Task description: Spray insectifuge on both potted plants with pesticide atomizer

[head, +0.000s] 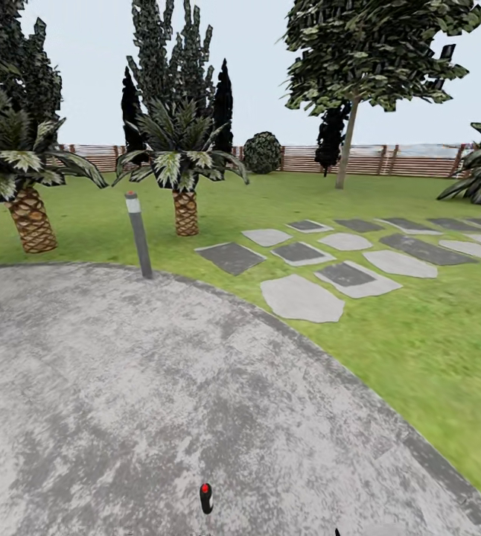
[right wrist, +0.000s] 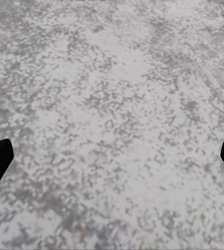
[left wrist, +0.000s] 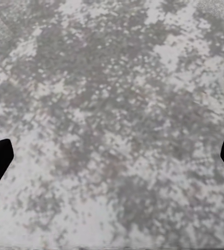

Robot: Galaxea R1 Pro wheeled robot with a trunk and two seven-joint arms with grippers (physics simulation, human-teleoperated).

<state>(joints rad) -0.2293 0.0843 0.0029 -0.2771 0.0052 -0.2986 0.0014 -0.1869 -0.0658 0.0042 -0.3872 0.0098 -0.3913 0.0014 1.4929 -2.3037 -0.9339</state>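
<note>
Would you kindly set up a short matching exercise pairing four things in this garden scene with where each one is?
Things:
1. bollard light
2. stepping stones
3. wooden fence
4. left gripper

Places:
A. along the far edge of the lawn
B. open above bare mottled paving
C. at the rim of the patio, beside the grass
D. laid in the lawn to the right of the patio

Pairs: 1-C, 2-D, 3-A, 4-B

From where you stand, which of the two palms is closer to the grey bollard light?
The smaller-looking palm, just beyond the bollard light on the lawn; the other palm stands farther off, near the view's left edge.
</note>
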